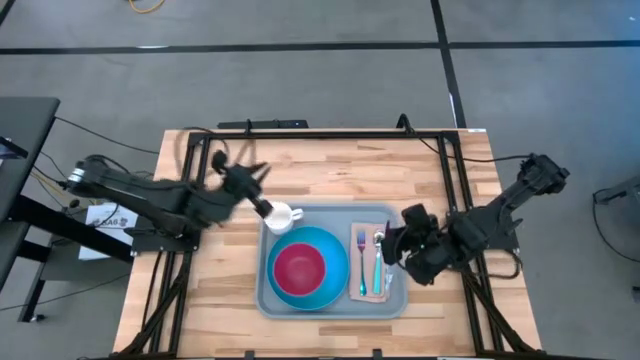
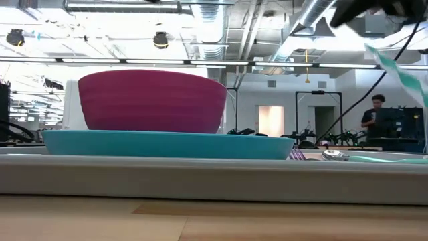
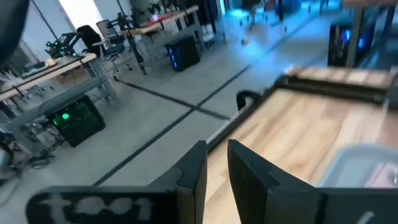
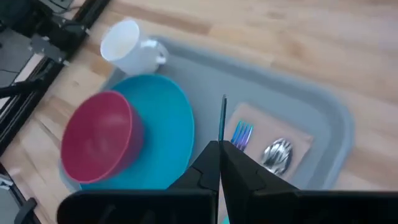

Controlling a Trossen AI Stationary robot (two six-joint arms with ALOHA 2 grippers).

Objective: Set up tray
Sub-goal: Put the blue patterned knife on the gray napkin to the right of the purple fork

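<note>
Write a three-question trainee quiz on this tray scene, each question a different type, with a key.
1. True or false: the magenta round bowl sits on the bright-blue round plate.
2. Multiple choice: the white ceramic mug stands on the grey-blue plastic tray at its A) corner nearest the left gripper, B) corner nearest the right gripper, C) middle.
3. Fill in: the fork and spoon lie on a tan ____.

Key: 1 true; 2 A; 3 napkin.

Bowl on plate in tray
</note>
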